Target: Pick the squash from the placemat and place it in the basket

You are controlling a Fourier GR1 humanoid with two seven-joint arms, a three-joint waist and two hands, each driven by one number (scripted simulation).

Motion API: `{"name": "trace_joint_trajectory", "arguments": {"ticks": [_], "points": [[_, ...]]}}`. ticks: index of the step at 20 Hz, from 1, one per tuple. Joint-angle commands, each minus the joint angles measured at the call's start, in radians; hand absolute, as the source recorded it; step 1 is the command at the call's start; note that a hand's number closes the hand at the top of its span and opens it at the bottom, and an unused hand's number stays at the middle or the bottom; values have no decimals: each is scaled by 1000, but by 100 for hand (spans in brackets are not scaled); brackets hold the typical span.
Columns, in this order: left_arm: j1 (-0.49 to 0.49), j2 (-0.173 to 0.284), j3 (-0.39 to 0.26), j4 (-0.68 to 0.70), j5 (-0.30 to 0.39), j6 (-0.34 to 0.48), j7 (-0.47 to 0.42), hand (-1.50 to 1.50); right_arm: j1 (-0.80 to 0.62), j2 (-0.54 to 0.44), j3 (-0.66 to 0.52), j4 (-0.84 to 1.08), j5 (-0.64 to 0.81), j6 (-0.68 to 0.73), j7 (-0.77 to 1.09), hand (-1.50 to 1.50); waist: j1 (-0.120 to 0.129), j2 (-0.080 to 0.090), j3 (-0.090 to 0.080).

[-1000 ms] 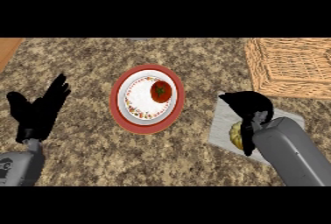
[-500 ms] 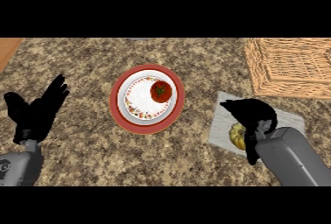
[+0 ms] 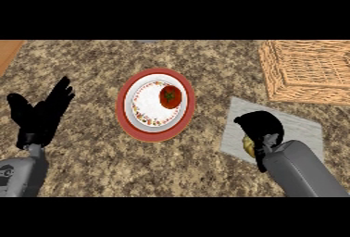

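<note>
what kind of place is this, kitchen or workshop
Most likely a kitchen counter: a speckled stone-look worktop carries a red-rimmed plate with a tomato, a wicker basket and a grey placemat.

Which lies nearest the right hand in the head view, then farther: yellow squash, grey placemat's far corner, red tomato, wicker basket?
1. Yellow squash, under the right hand.
2. Grey placemat corner, right.
3. Wicker basket.
4. Red tomato.
</note>
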Motion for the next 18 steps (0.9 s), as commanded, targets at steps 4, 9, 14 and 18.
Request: {"name": "trace_joint_trajectory", "arguments": {"ticks": [4, 9, 14, 18], "points": [[9, -14, 0, -28, -21, -1, 19, 0, 37, -63, 52, -24, 71, 55, -94, 150, -2, -1, 0], [25, 4, 35, -26, -11, -29, -4, 0, 15, 45, 77, 82, 135, -12, -99, 150, 4, 0, 0], [54, -5, 38, -29, -17, 4, -6, 0, 256, 115, 39, -270, -2, -306, -235, 150, -52, -17, 4], [45, -13, 35, -42, -9, 6, 21, 0, 487, 98, 135, -465, 22, -459, -304, 150, -56, -15, 2]]}}
